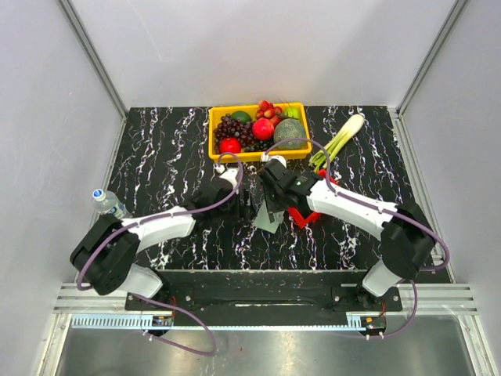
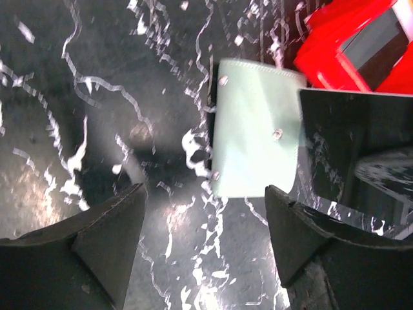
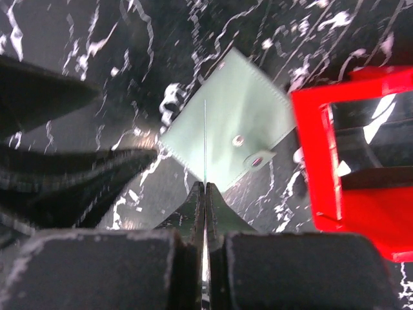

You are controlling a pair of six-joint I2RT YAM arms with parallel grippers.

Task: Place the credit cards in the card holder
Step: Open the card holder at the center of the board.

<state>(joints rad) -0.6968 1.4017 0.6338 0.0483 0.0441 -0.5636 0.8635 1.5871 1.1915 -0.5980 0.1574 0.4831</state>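
The card holder (image 1: 268, 220) lies flat on the black marble table, a pale grey-green pouch (image 2: 255, 129) with its snap showing (image 3: 222, 119). My right gripper (image 3: 205, 186) is shut on a thin credit card (image 3: 204, 139), seen edge-on and poised over the holder's near edge. The left wrist view shows this credit card as a dark glossy sheet (image 2: 352, 139) right of the holder. My left gripper (image 2: 205, 192) hangs open just short of the holder, nothing between its fingers. From above, only the right gripper is over the holder. Another dark card (image 2: 376, 40) lies in the red basket.
The red mesh basket (image 1: 307, 213) sits right of the holder (image 3: 310, 161). A yellow tray (image 1: 214, 125) of fruit stands at the back, with a leek (image 1: 337, 141) to its right. At the table's left edge is a water bottle (image 1: 109, 204).
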